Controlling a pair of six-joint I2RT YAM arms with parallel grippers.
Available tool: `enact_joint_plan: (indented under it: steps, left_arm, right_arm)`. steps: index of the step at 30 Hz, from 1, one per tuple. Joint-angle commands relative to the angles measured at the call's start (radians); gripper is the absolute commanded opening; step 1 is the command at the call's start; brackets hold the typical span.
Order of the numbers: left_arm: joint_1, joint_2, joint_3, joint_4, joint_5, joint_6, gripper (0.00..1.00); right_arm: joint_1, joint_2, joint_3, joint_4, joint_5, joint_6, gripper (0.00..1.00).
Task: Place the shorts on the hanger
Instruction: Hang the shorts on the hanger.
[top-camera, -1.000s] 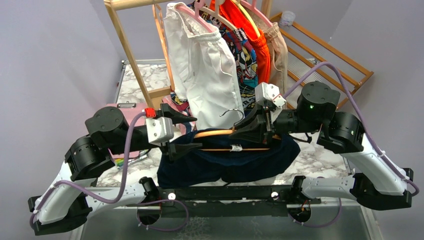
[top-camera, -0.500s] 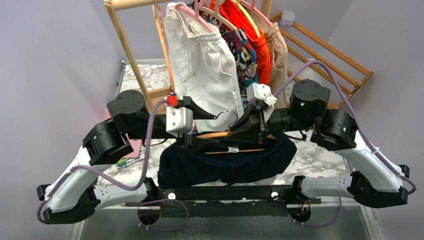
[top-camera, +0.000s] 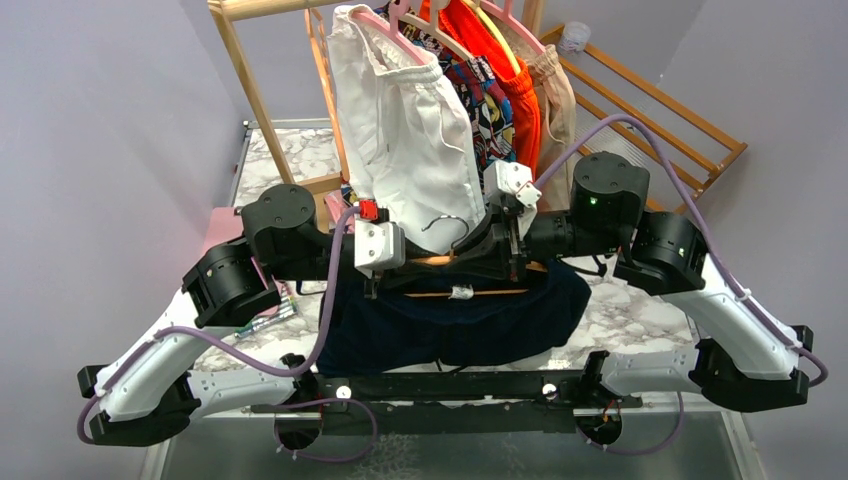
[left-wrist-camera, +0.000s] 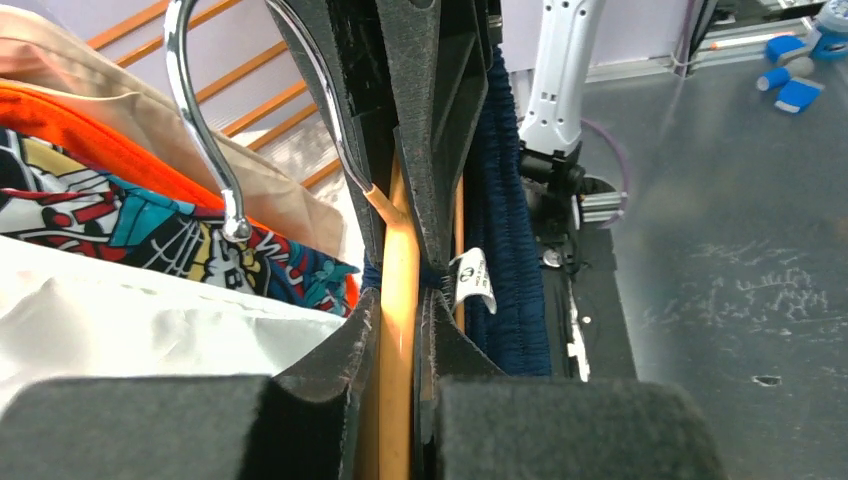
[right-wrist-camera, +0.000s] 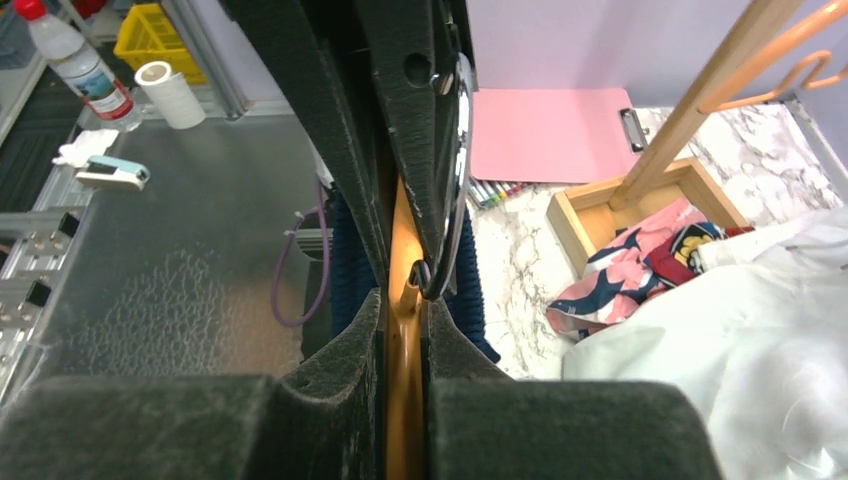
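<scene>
The navy shorts (top-camera: 450, 325) hang over the crossbar of the orange-tan wooden hanger (top-camera: 438, 261), which is held up above the table's near edge. My left gripper (top-camera: 415, 268) is shut on the hanger near its middle, and my right gripper (top-camera: 468, 258) is shut on it from the right, near the metal hook (top-camera: 452, 224). In the left wrist view the wood of the hanger (left-wrist-camera: 398, 300) sits pinched between the pads, with the shorts (left-wrist-camera: 510, 240) and their white label (left-wrist-camera: 470, 280) beside it. The right wrist view shows the hanger (right-wrist-camera: 405, 340) clamped likewise, below the hook (right-wrist-camera: 457, 170).
Behind the arms a wooden rack (top-camera: 262, 110) carries white shorts (top-camera: 400, 130), an orange garment (top-camera: 510, 85) and printed clothes on pink hangers. A pink clipboard (right-wrist-camera: 545, 130) and a wooden box (right-wrist-camera: 590, 205) with patterned cloth lie on the marble table (top-camera: 640, 310).
My left arm swung in to the right, and its jaws went from open to shut on the hanger near its middle. The right arm held the hanger almost in place.
</scene>
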Motion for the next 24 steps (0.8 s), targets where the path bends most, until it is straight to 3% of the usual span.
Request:
enact_joint_plan:
  steps: [1, 3, 7, 10, 19, 24]
  left_arm:
    - [0.003, -0.006, -0.012, -0.003, -0.08, 0.038, 0.0]
    - [0.004, -0.01, -0.018, -0.003, -0.097, 0.047, 0.0]
    - [0.003, -0.018, -0.021, 0.003, -0.095, 0.053, 0.0]
    - [0.003, -0.025, -0.022, 0.003, -0.08, 0.055, 0.0]
    - [0.003, -0.075, -0.039, 0.003, -0.052, 0.058, 0.0]
    - [0.003, -0.082, -0.025, 0.002, -0.032, 0.056, 0.0]
  right_arm:
    - [0.005, -0.013, 0.038, 0.048, -0.039, -0.012, 0.01]
    - [0.004, -0.018, 0.035, 0.043, -0.034, -0.004, 0.03]
    - [0.005, -0.002, 0.073, -0.026, -0.023, 0.008, 0.41]
    - [0.005, -0.012, 0.078, -0.058, 0.017, 0.017, 0.58]
    - [0.004, -0.043, 0.11, -0.181, 0.13, 0.019, 0.62]
    - [0.004, -0.043, 0.083, -0.196, 0.074, 0.014, 0.62]
